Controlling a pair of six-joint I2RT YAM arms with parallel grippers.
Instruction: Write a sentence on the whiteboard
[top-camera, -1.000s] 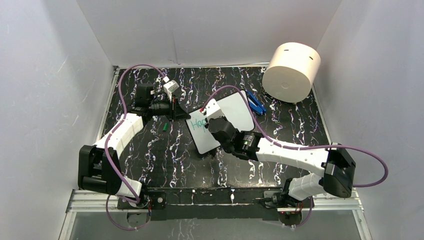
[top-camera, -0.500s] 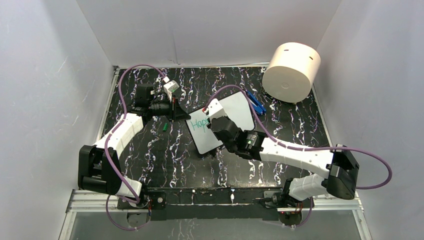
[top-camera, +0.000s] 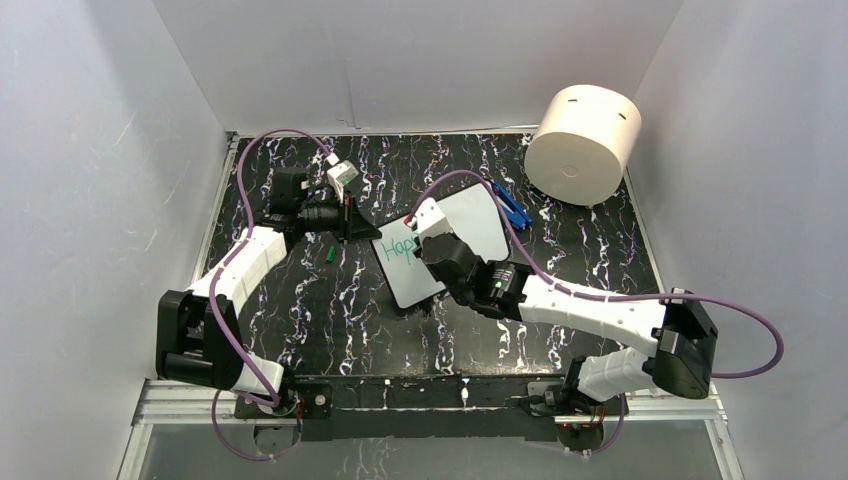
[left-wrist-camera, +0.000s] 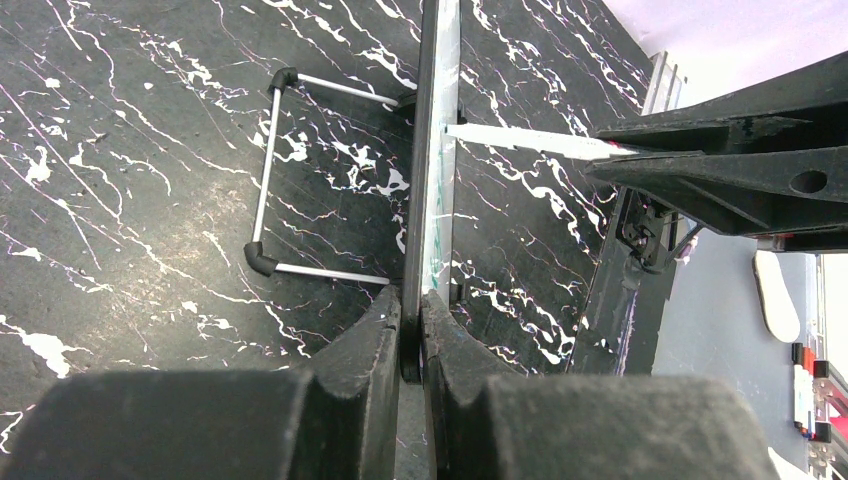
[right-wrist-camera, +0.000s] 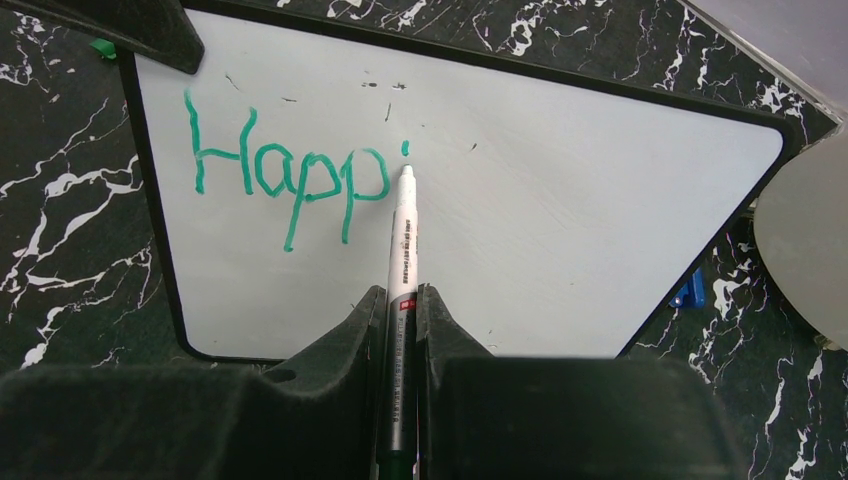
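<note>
Since a second ago the right arm has slid a little to its right along the board, and the green lettering ahead of it now reads "Happi". By my reading the first word is about half written, and the rest of the line is not yet on the board.

Nearest its own camera, the right gripper (right-wrist-camera: 402, 300) is clenched on a white marker (right-wrist-camera: 404, 225). The tip stands just under the dot of the "i" (whether it touches the surface I cannot tell). Left of the tip, the sentence (right-wrist-camera: 290, 180) slants across the whiteboard (right-wrist-camera: 580, 190), most of which lies bare to the pen's right.

The left gripper (left-wrist-camera: 412, 325) is pinched shut on the board's black edge, steadying it on its wire stand (left-wrist-camera: 268, 170). Further off, past the board's far corner, a small blue object (top-camera: 512, 207) is too small to name. The right wrist view cuts the cream cylinder (top-camera: 583, 143) down to a sliver.
</note>
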